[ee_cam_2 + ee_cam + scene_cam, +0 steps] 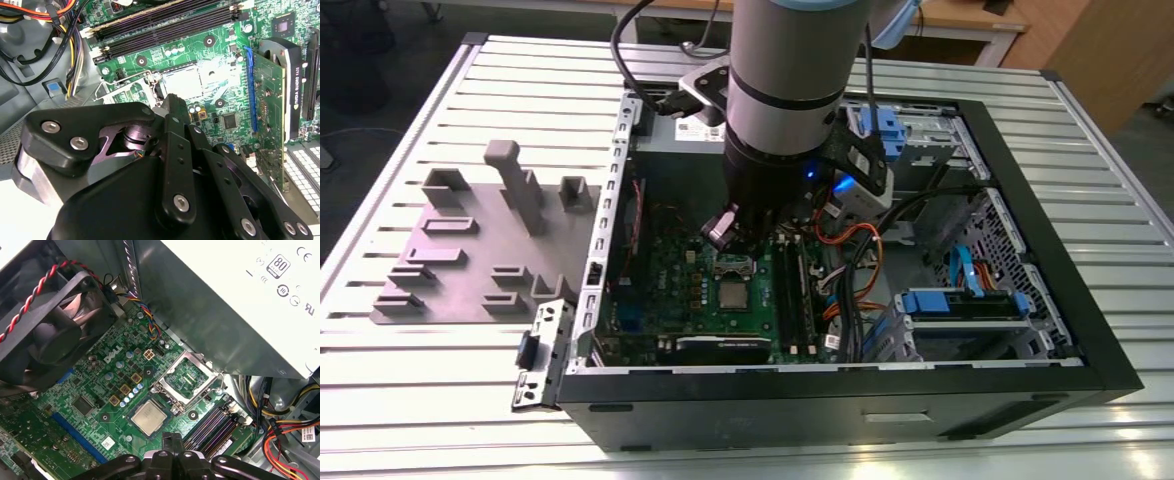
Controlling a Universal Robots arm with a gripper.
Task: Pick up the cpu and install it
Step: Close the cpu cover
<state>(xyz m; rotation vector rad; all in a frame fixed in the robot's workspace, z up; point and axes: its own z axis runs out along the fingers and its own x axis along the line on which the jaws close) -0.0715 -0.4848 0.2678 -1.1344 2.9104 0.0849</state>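
We see the cpu [149,418] lying in its socket near the middle of the motherboard [87,385], the hand [171,439] poised just above, clenched on nothing.

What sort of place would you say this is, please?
Probably a robotics lab or test bench: an open computer case sits on a slotted metal table, a robot arm reaches into it, and a grey fixture plate lies beside it.

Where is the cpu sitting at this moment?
In the first wrist view the cpu lies flat in the socket on the green motherboard, next to the swung-open silver socket frame and the memory slots.
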